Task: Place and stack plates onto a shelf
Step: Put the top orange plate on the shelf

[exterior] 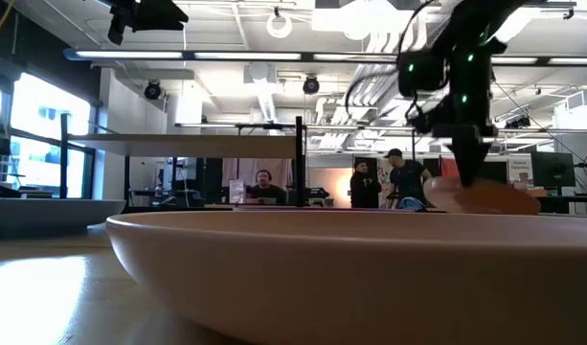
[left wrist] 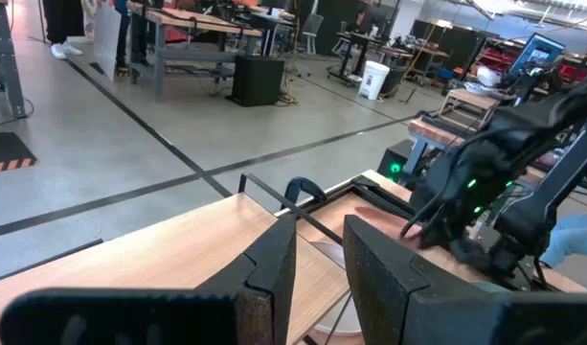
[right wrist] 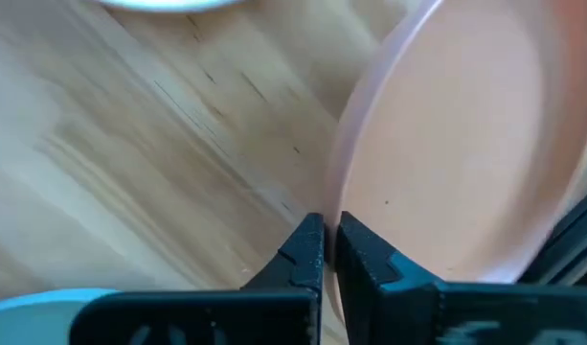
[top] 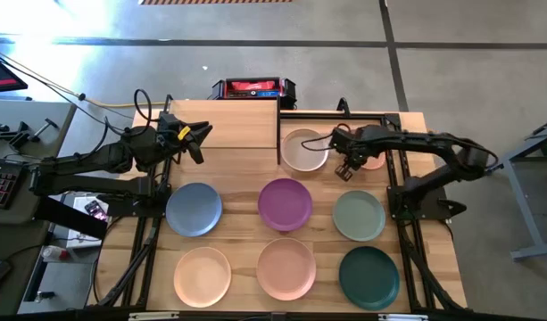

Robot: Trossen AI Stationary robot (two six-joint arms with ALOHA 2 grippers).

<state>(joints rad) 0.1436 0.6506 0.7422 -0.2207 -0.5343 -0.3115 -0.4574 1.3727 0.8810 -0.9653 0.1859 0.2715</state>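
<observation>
The pink plate (top: 375,161) is held tilted above the table near its far right edge, partly under my right arm. My right gripper (top: 347,167) (right wrist: 329,244) is at the plate's left rim, shut on it. A cream plate (top: 304,149) rests flat just left of it. The shelf (top: 233,125) is a light-wood board on black legs at the far centre-left. My left gripper (top: 202,135) (left wrist: 320,259) hovers over the shelf's near edge, open and holding nothing. Blue (top: 194,209), purple (top: 285,203), sage (top: 359,215), peach (top: 202,275), orange-tan (top: 286,267) and dark teal (top: 368,277) plates lie flat on the table. My right gripper pinches the pink plate's rim (right wrist: 336,196) on the side facing the cream plate, one finger inside the rim and one outside. The fingers (right wrist: 303,251) come from above, slanting down. The plate is lifted off the table.
Black frame rails (top: 407,223) run along both table sides. A red-and-black box (top: 252,88) sits behind the shelf. In the low view the orange-tan plate (exterior: 350,268) fills the foreground, and people stand in the room beyond. Bare wood shows between the plate rows.
</observation>
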